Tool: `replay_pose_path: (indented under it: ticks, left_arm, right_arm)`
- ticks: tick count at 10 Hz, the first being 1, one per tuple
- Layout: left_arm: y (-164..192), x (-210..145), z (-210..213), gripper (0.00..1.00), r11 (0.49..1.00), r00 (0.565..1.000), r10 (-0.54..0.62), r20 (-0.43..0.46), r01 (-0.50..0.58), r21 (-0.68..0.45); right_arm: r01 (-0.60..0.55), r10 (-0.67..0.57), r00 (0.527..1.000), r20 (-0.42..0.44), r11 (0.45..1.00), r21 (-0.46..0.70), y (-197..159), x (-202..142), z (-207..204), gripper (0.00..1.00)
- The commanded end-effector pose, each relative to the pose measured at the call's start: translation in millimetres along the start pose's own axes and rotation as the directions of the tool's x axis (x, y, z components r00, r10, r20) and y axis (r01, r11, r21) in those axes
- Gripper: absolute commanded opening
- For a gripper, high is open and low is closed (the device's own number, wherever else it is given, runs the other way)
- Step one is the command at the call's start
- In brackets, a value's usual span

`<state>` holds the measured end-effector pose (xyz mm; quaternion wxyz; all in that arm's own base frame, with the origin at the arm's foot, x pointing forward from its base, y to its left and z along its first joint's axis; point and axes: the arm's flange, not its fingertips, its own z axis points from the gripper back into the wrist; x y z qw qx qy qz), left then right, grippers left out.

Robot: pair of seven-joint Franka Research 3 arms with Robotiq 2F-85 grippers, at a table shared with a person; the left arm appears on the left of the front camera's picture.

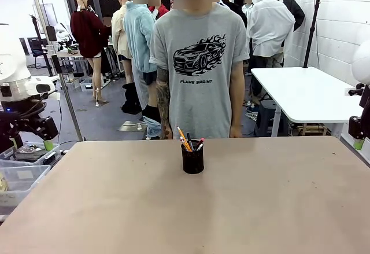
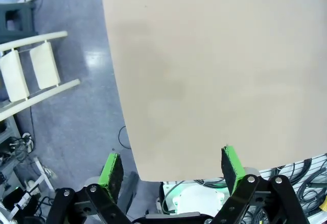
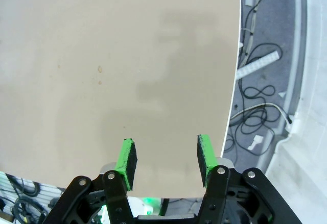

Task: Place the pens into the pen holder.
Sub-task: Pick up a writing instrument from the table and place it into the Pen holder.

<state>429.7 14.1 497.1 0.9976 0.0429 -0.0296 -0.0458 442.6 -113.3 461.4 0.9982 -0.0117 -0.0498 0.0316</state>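
Mid-table, pen holder (image 1: 192,159) with pens (image 1: 186,139), seemingly far from both grippers.

We see even, bright overhead light; soft shadows on the table (image 3: 102,55); floor glare (image 2: 94,60); wrist views bend at edges.

I read only "FLAME SPRINT", printed beneath a flaming car graphic on the person's grey T-shirt (image 1: 199,63).
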Motion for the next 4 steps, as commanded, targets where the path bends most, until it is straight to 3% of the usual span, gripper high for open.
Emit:
replay_pose_path:
  ticks: [1, 4]
  left_arm:
    - [3.6, -2.0, 5.6, 1.0, 1.0, 1.0, 0.001, 0.006, -0.001, 0.028]
    - [3.6, -2.0, 5.6, 1.0, 1.0, 1.0, 0.001, 0.006, -0.001, 0.028]
  right_arm:
    - [-0.001, 0.0, 1.0, 0.001, 1.0, 0.005, 0.2, 0.1, -0.4, 0.61]
    - [-0.001, 0.0, 1.0, 0.001, 1.0, 0.005, 0.2, 0.1, -0.4, 0.61]
